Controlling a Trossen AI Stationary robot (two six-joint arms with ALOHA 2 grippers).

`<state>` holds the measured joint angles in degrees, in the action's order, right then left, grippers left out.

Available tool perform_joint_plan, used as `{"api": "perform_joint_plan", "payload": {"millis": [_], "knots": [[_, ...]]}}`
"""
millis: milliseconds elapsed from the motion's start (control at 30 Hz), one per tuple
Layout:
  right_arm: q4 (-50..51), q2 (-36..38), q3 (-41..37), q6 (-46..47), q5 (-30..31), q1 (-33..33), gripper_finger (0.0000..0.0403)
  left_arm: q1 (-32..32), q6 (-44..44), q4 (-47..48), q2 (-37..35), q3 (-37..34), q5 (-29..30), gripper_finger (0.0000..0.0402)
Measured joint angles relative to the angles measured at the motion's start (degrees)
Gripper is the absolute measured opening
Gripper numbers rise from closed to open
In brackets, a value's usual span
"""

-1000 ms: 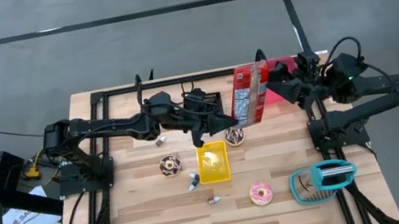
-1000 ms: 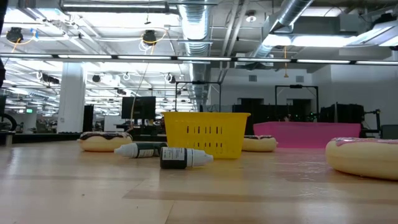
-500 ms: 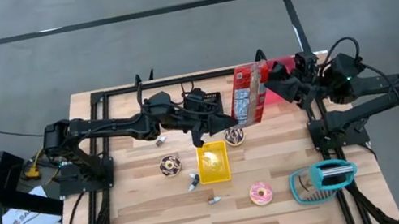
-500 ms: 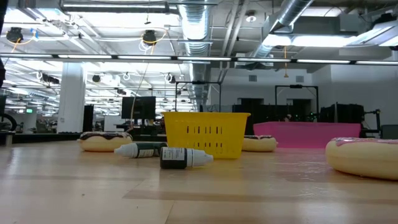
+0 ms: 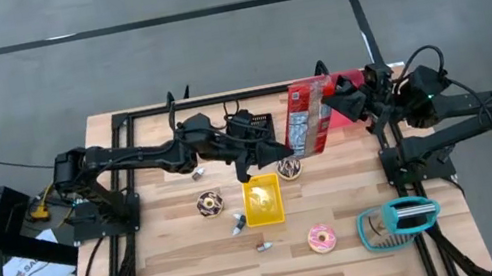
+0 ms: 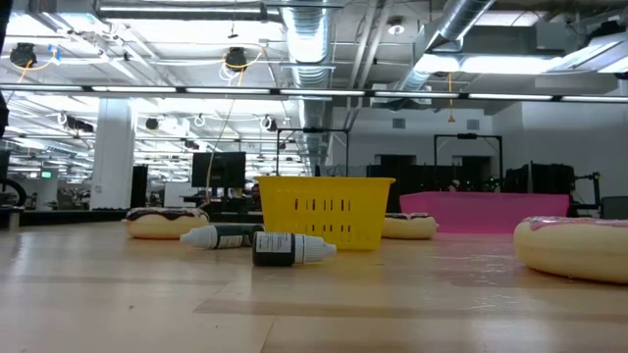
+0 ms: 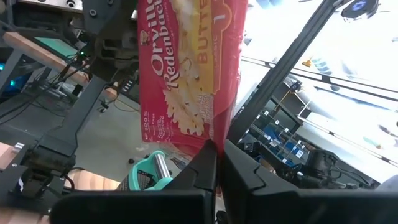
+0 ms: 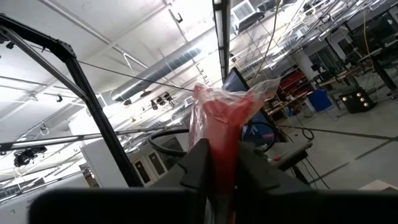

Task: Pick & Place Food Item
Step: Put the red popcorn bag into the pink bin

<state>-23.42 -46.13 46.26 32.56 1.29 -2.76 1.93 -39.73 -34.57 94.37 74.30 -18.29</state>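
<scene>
A red popcorn bag (image 5: pixel 306 117) in clear wrap hangs in the air above the table's far middle, between my two grippers. My left gripper (image 5: pixel 282 155) reaches in from the left and is shut on the bag's lower end (image 7: pixel 186 81). My right gripper (image 5: pixel 336 105) comes from the right and is shut on the bag's other side (image 8: pixel 224 112). Below stand a yellow basket (image 5: pixel 262 201) and a pink tray (image 5: pixel 342 119). Neither gripper shows in the low view. My left gripper pinches the bag's bottom edge (image 7: pixel 208 138) between its two shut fingers, coming from the table's left and slanting upward. The bag stands up beyond the fingers, clear of the table. My right gripper pinches the bag's edge that faces the table's right (image 8: pixel 225 134), wrap and bag together between the two fingers (image 8: pixel 198 163). It comes from the table's right, slanting a little upward. The bag is lifted clear.
A chocolate doughnut (image 5: pixel 209 203), a pink doughnut (image 5: pixel 322 238) and a third doughnut (image 5: pixel 289 168) lie on the wood. Small bottles (image 5: pixel 239 223) lie beside the basket. A teal holder (image 5: pixel 398 221) sits near the right front corner. Black frame rails edge the table.
My right gripper's fingers have drawn together on the bag's right side. The bag and my left gripper have kept their place.
</scene>
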Motion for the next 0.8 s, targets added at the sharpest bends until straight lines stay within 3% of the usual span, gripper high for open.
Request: {"api": "perform_joint_plan", "payload": {"millis": [167, 333, 667, 800], "knots": [[-1.09, 0.0, -0.02, -0.78, -0.04, 0.0, 0.0011, 0.02, 0.47, -0.09, -0.02, 0.0, -0.15, 0.0005], [-2.46, 0.0, -0.04, -1.1, -0.07, 0.0, 0.0009, 0.04, 0.73, -0.31, -0.09, 0.0, -0.11, 0.0021], [-2.59, -0.04, -0.04, -1.22, -0.01, 0.87, 0.001, 0.02, 2.38, -0.3, -1.63, -0.02, -1.18, 0.0159], [-2.34, 0.0, -0.02, -1.22, 0.0, 0.85, 0.001, 0.39, 6.9, 5.56, -4.38, -0.07, -1.66, 0.0203]]}}
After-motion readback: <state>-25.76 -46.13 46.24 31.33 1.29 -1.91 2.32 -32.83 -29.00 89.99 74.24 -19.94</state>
